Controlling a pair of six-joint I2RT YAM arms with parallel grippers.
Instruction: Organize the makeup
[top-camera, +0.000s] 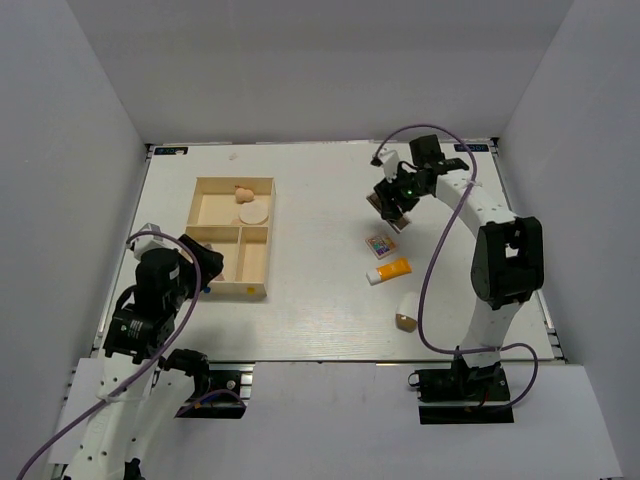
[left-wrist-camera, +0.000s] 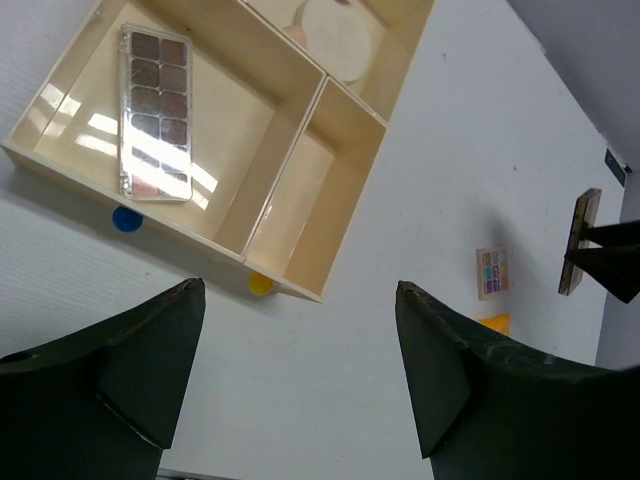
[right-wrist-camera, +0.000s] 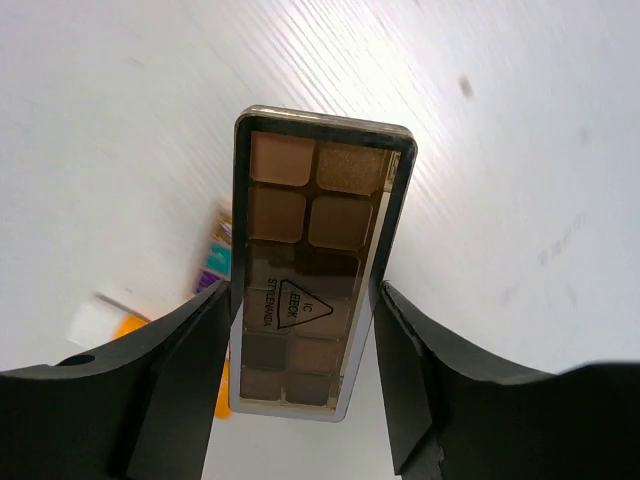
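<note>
The table is plain white; the divided box is pale cream wood, with a blue dot and a yellow dot at its edge. The boxed palette shows a two-column grid of browns and taupes in a silvery frame; the gold-rimmed palette carries tan, caramel and dark brown squares, overprinted with a black triangle mark and lettering. The puff is cream; the sponge is peach; the square palette is many-coloured in small patches; the tube is orange with a white cap; the egg shape is white above tan. The left tool and right tool are black; the cables are purple.
</note>
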